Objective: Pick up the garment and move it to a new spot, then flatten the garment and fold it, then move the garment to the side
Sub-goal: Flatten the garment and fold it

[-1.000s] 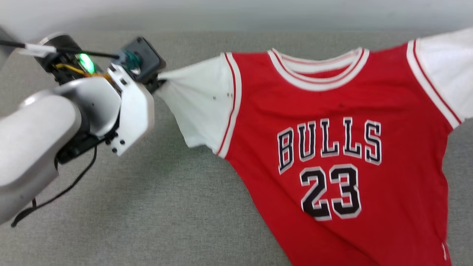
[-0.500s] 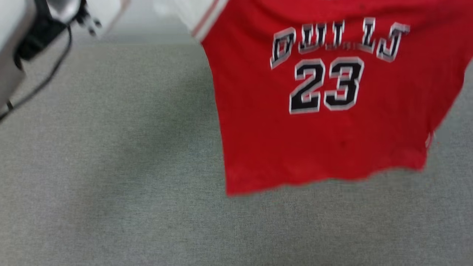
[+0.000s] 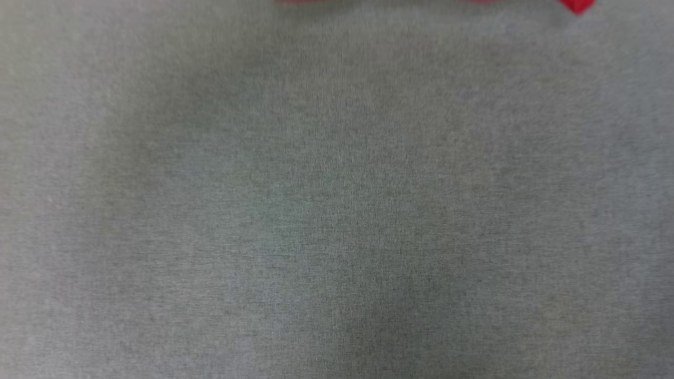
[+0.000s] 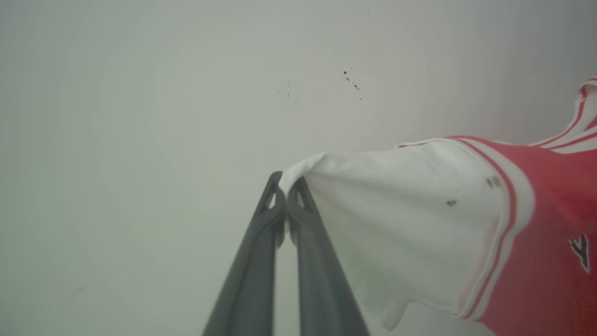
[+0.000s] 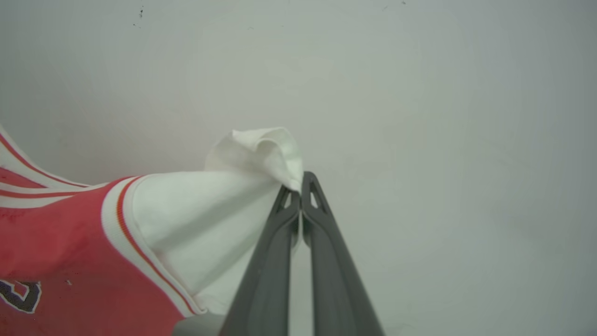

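The left claw (image 4: 285,186) is clenched on one white sleeve (image 4: 396,210) of the red jersey (image 4: 555,200). The right claw (image 5: 301,186) pinches the other white sleeve (image 5: 210,210).

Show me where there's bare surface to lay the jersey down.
In the head view the grey cloth surface lies bare from the left side to the right and down to the near edge. Only the top edge is taken, where the red hem of the jersey shows.
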`<state>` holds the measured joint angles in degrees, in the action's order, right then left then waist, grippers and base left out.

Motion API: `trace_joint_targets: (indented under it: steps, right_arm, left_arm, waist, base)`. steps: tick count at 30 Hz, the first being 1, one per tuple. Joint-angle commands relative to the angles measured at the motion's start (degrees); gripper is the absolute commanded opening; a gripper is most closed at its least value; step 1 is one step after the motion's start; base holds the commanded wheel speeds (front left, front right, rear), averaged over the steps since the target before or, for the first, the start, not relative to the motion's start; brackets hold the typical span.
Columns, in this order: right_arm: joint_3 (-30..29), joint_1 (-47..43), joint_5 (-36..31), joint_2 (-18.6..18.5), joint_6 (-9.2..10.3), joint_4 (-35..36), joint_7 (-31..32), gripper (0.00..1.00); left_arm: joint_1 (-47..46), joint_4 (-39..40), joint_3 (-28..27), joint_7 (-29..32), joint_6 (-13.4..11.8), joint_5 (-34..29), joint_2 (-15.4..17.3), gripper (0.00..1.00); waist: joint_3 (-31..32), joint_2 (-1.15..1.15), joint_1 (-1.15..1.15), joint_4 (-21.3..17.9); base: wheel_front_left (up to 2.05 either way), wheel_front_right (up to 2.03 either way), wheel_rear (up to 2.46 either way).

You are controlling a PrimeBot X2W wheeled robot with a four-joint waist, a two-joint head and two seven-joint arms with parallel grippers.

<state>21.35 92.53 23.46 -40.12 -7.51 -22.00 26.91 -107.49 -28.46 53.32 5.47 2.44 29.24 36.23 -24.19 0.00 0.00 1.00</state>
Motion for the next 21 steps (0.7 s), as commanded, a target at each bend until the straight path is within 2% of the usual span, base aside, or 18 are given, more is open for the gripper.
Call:
trace_joint_targets:
  steps: [1,11,18,21]
  right_arm:
    - [0.4,2.3,-1.0,0.9,0.04,-1.4,-1.2,0.00]
    - [2.5,9.0,-4.0,4.6,0.04,-9.6,-6.0,0.00]
    - [6.7,4.8,-2.0,4.8,0.04,-13.5,-10.4,0.00]
    - [8.2,1.1,0.1,4.8,0.05,-14.6,-13.2,0.00]
  left_arm:
    - [-1.7,-1.6,-0.2,-1.0,-0.1,-0.5,-1.0,0.00]
    - [-5.6,-10.3,-0.7,-6.3,1.0,-0.5,-3.9,0.00]
    - [-1.0,-14.6,0.0,-10.9,2.3,1.3,-5.4,0.00]
    - [4.1,-15.2,0.5,-14.0,2.3,2.4,-5.7,0.00]
  waist:
    - [-3.1,0.00,0.00,0.2]
    - [-8.7,0.00,0.00,0.4]
    - [-9.0,0.00,0.00,0.8]
    - [-7.6,0.00,0.00,0.9]
  base:
    - [0.00,0.00,0.00]
    - [0.00,0.00,0.00]
    - [0.00,0.00,0.00]
    - [0.00,0.00,0.00]
